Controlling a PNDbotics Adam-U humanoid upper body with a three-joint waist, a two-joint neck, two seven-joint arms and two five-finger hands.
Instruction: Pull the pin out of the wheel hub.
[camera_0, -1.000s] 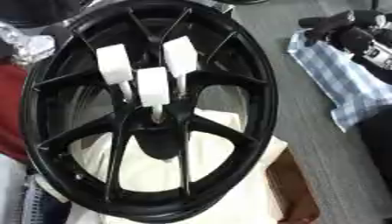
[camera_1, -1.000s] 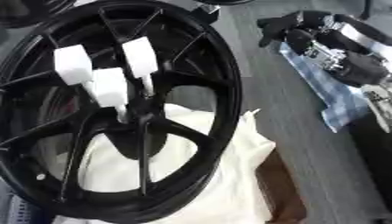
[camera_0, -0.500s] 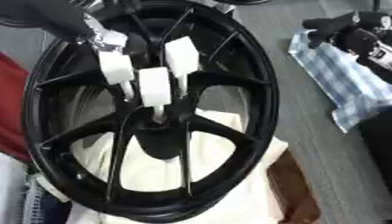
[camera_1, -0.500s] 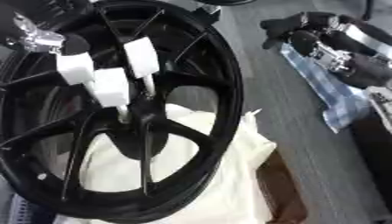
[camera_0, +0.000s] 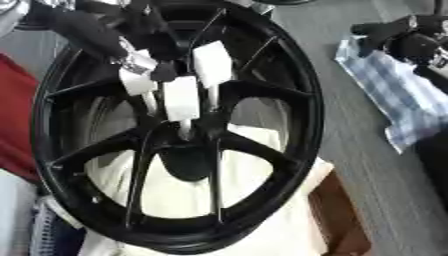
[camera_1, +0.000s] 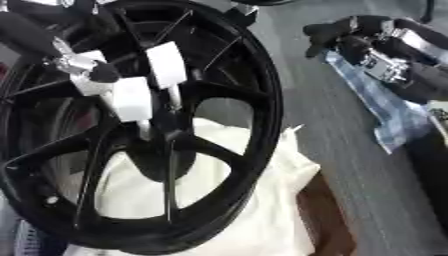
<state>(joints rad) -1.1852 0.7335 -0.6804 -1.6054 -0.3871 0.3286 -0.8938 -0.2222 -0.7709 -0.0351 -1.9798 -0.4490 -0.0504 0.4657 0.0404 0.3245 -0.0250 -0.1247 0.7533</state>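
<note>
White cloth (camera_0: 350, 130) beneath wheel hub (camera_0: 188, 150); left hand (camera_0: 131, 47) reaching among white pins (camera_0: 181, 97), closure unclear; right hand (camera_1: 367, 42) relaxed apart; risk: nudging neighbouring pins.

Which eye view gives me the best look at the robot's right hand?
The right eye view: more of the right hand shows there, above the checked cloth, right of the wheel. In the left eye view it sits at the upper right edge, partly cut off, so less of it shows.
</note>
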